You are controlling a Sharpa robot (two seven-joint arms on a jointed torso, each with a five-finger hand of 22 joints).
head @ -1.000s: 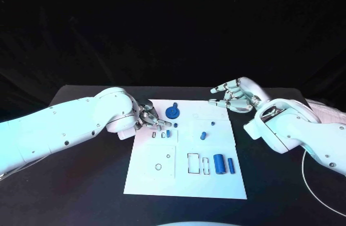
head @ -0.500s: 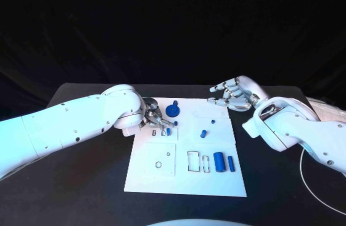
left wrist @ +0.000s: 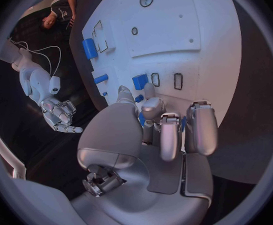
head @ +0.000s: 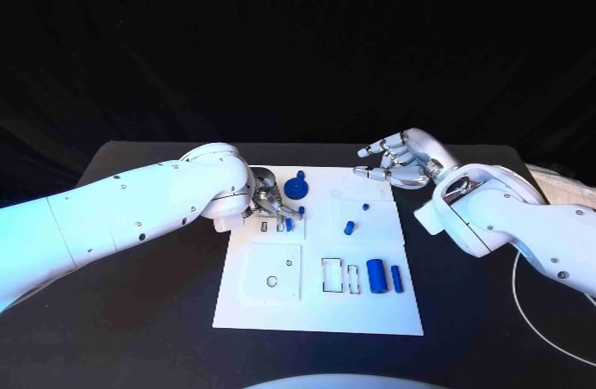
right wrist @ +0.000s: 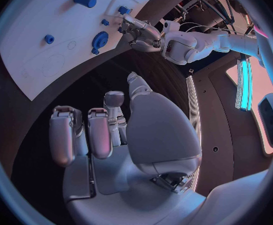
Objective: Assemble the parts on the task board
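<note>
The white task board lies mid-table. At its far left part my left hand is down with bent fingers, right beside a round blue gear part. Blue shows between those fingers in the left wrist view, and I cannot tell whether they grip the gear. A small blue part stands beside two empty slots just before the hand, also seen from the wrist. Another small blue part and two blue cylinders lie further right. My right hand hovers beyond the board's far right corner, fingers spread, holding nothing.
Empty outlined slots sit beside the cylinders, and a square plate with a ring hole lies at the board's near left. A tiny blue stud stands near the far right. A white cable curves over the table on the right.
My left hand has crept a little right and toward me, as its arm swung in. The right hand has hardly moved.
</note>
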